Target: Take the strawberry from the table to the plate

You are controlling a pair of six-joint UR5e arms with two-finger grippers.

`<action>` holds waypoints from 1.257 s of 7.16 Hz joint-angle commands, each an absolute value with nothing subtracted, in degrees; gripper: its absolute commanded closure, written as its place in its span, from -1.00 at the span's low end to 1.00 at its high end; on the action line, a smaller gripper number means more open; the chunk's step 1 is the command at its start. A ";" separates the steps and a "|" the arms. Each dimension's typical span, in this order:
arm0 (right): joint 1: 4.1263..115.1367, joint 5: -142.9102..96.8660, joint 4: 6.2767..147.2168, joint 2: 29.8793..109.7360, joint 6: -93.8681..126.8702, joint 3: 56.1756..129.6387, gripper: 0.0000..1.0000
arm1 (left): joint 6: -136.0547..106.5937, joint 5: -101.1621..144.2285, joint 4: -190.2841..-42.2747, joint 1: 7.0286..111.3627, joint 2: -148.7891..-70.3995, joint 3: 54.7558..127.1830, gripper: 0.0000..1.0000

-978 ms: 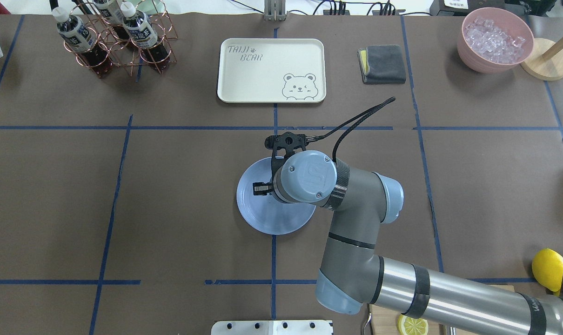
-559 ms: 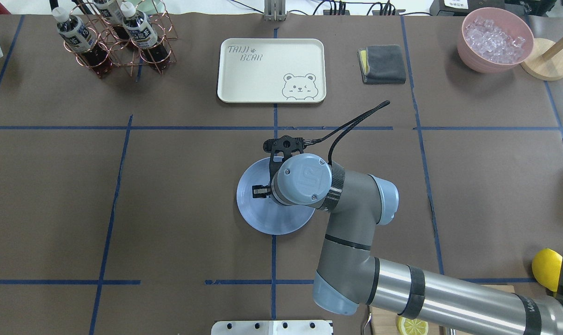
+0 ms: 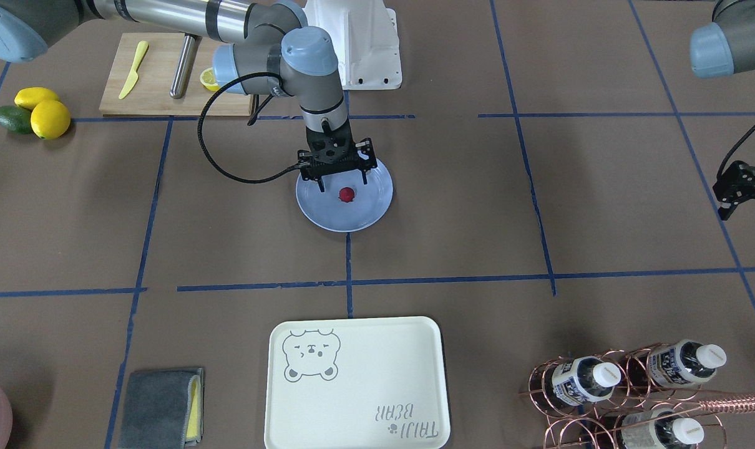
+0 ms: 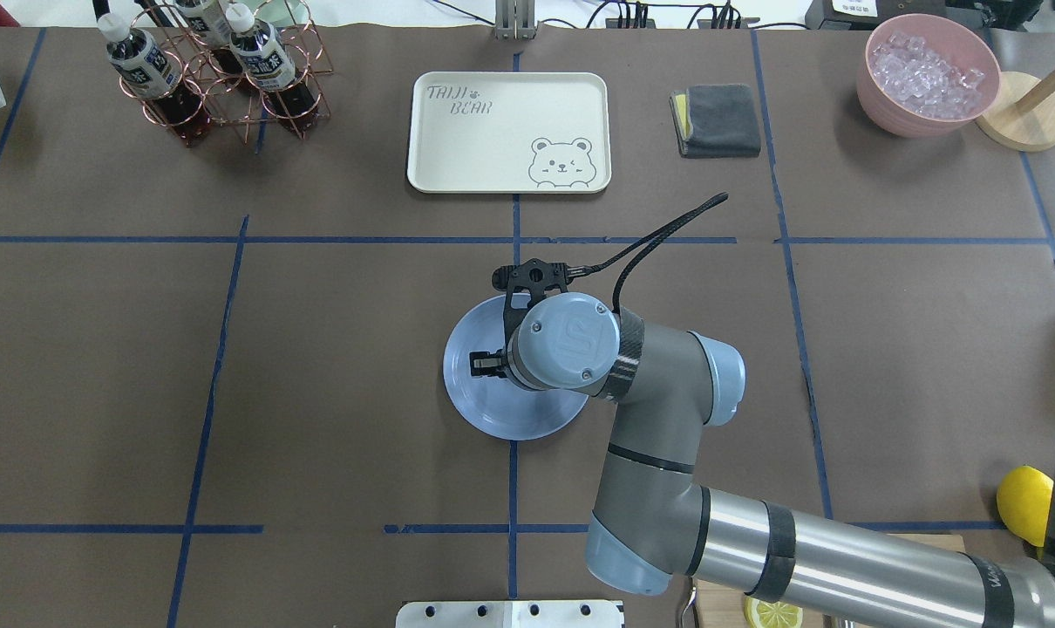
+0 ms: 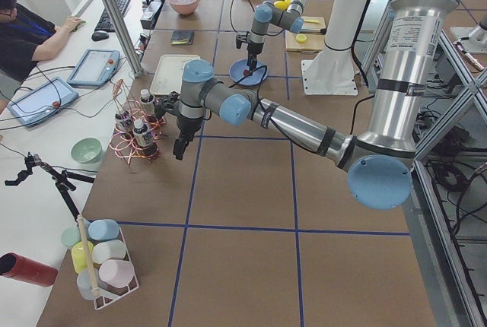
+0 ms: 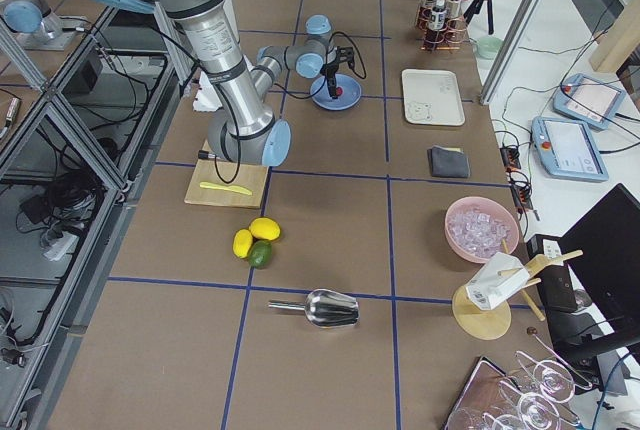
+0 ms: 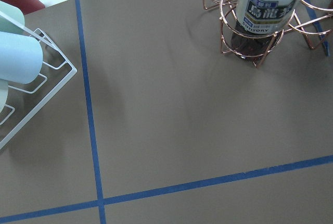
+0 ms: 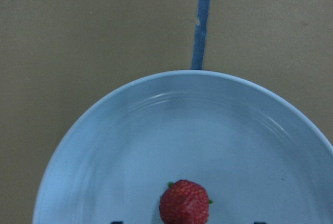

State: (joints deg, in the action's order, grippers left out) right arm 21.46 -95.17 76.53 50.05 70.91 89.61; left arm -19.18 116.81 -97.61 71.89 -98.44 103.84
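**Strawberry on the blue plate, right claw spread above it**

The strawberry (image 3: 347, 194) lies near the middle of the light blue plate (image 3: 368, 212), and nothing grips it. The right gripper (image 3: 342, 183) hangs straight down over the plate with its fingers spread wide to either side of the berry, clear of it. From the right wrist camera the berry sits free on the glossy surface. The plate rests on the table (image 3: 228, 237), across one blue tape line. The left gripper (image 5: 179, 150) is well away from the plate on the robot's left, pointing down near the copper bottle rack (image 5: 133, 133). It is spread wide. The cream bear tray (image 3: 352, 386) lies beyond the plate, away from the robot.
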 commanded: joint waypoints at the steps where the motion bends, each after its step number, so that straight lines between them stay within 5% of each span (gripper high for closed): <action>1: 22.93 -95.54 83.00 49.49 70.49 93.31 -1.00 | -19.16 116.81 -97.65 71.89 -98.44 103.80 -1.00; 6: 44.60 -111.60 110.80 57.89 45.00 116.16 -1.00 | -10.06 123.12 -97.04 79.07 -98.00 99.07 -1.00; 9: 63.59 -125.84 110.48 71.14 19.07 116.19 -1.00 | 4.45 130.85 -95.20 88.05 -97.21 88.54 -1.00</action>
State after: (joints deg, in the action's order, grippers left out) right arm 56.62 -122.07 110.36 65.19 30.07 116.05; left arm -0.82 127.75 -96.54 85.13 -97.82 92.72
